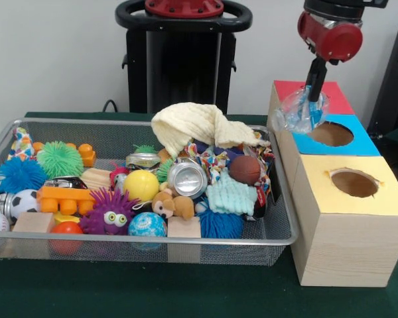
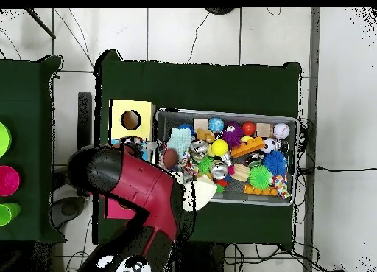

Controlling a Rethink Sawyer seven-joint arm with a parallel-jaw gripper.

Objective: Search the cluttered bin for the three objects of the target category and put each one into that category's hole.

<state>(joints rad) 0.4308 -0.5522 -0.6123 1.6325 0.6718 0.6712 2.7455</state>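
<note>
The silver wire mesh bin [image 1: 283, 228] fills the left and middle of the front view, packed with toys. My gripper [image 1: 314, 95] hangs at the upper right over the row of wooden boxes. It is shut on a crumpled clear plastic piece [image 1: 297, 111], which sits at the seam of the red top [image 1: 340, 101] and the blue top [image 1: 363, 140], just left of the blue box's hole [image 1: 331, 134]. The yellow-topped box [image 1: 388, 200] with its hole [image 1: 353, 183] is nearest the camera. In the overhead view my red arm [image 2: 136, 184] hides the gripper.
The bin holds a cream cloth [image 1: 199, 124], a crushed silver can [image 1: 187, 179], a brown ball [image 1: 245, 169], a yellow ball [image 1: 141, 185], a purple spiky toy [image 1: 109, 215], an orange brick [image 1: 65, 199] and wooden blocks [image 1: 184, 227]. Overhead shows the bin [image 2: 297, 158] beside the yellow box [image 2: 144, 110].
</note>
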